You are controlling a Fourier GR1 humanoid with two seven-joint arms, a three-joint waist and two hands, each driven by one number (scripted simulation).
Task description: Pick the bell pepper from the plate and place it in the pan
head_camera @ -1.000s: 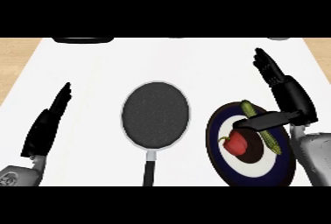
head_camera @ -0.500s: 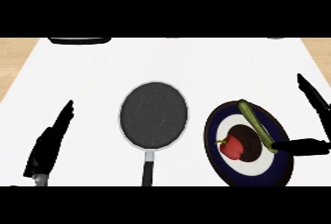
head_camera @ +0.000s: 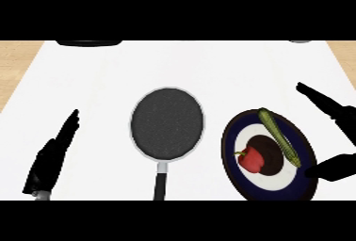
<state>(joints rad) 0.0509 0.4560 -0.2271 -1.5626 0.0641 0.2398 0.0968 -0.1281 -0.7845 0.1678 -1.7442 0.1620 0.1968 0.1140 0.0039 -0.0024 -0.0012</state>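
Right hand (head_camera: 334,167) was open beside the plate (head_camera: 232,141), holding nothing; grabbing the bell pepper (head_camera: 251,160) could snag the green vegetable (head_camera: 278,135) just beside it.

We saw a kitchen. A white counter top (head_camera: 181,66) with pale wood (head_camera: 17,61) at its sides carried a dark frying pan (head_camera: 167,123) with a black handle (head_camera: 160,185), and beside it a blue-rimmed plate (head_camera: 229,141) with a red bell pepper (head_camera: 251,160) and a long green vegetable (head_camera: 278,135) on it.
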